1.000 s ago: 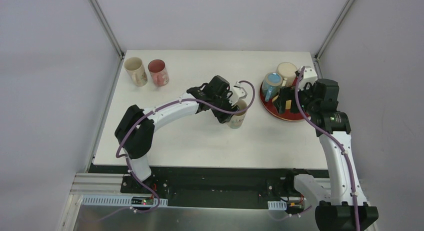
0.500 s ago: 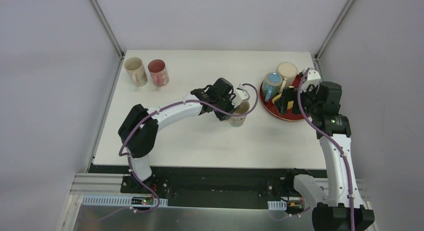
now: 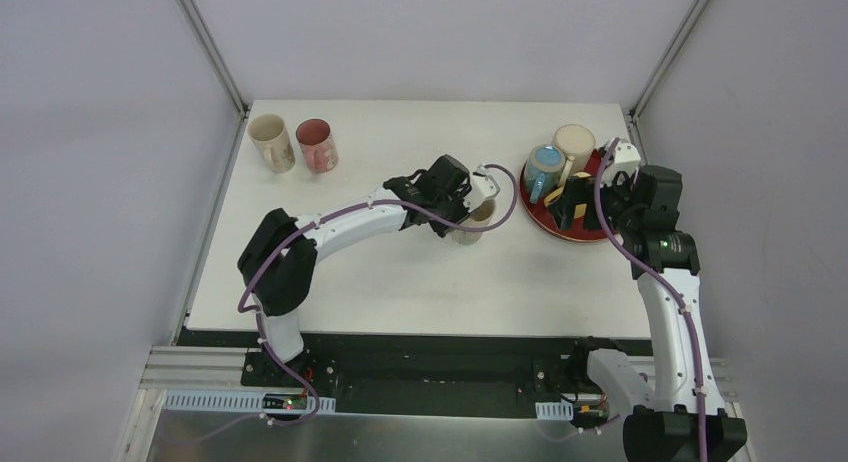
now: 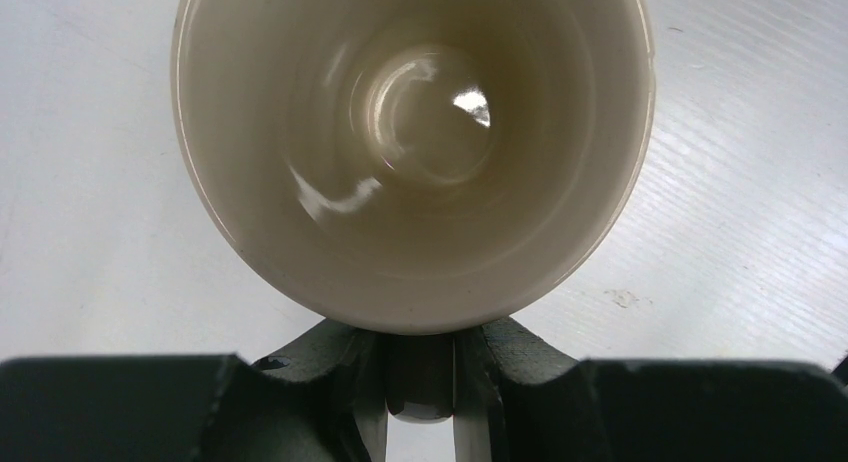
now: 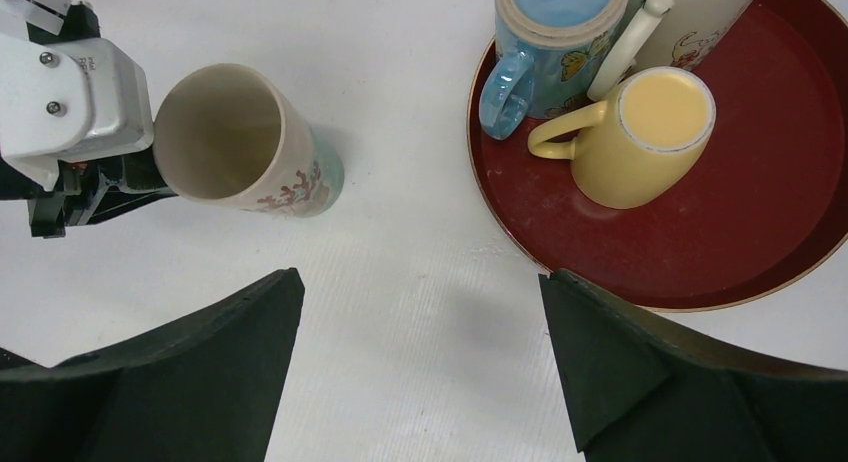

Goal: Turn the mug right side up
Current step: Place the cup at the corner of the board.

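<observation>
Since a second ago, the cream mug, coral-patterned with a teal base, has been shifted toward the bench's far edge. It is held mouth-up mid-bench, left of the red tray, and pinched by the left jaws. The right jaws are spread.

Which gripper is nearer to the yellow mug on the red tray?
Right. The right gripper hangs open over the tray, near the yellow mug; the left gripper is off the tray, shut on the cream mug.
</observation>
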Tool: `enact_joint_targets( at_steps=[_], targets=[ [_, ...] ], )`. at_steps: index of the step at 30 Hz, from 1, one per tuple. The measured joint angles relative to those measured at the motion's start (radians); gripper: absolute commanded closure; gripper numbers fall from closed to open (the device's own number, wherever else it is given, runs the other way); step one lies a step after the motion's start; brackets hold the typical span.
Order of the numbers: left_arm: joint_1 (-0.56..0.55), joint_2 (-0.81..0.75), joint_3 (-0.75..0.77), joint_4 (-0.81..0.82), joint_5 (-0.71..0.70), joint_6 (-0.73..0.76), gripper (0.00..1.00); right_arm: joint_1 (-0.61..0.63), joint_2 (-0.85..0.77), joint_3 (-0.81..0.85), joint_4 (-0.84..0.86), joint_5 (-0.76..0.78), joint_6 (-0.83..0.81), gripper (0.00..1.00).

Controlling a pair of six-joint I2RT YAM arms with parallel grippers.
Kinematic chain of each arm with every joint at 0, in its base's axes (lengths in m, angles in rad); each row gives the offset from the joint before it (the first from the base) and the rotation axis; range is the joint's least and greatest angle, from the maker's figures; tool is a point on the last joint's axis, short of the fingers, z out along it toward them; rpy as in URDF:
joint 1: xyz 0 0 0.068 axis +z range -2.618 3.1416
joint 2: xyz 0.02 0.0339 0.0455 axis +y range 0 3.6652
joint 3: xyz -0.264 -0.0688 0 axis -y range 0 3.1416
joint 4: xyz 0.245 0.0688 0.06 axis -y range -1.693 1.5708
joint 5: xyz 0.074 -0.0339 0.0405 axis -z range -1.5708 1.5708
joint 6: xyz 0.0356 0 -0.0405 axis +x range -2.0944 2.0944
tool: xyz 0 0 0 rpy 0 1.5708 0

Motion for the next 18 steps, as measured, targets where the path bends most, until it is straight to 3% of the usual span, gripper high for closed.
enact_joint_targets(
  at_steps=[9, 18],
  targets=[
    [0.092, 0.0, 0.019, -0.016, -0.039, -0.006, 1.0, -0.004, -0.003, -0.003, 0.016, -0.004, 0.0, 0.02],
    [0.31, 0.0, 0.039, -0.031, -0.058, -0.056, 1.0, -0.01, -0.006, -0.014, 0.019, -0.008, 0.004, 0.01]
  ],
)
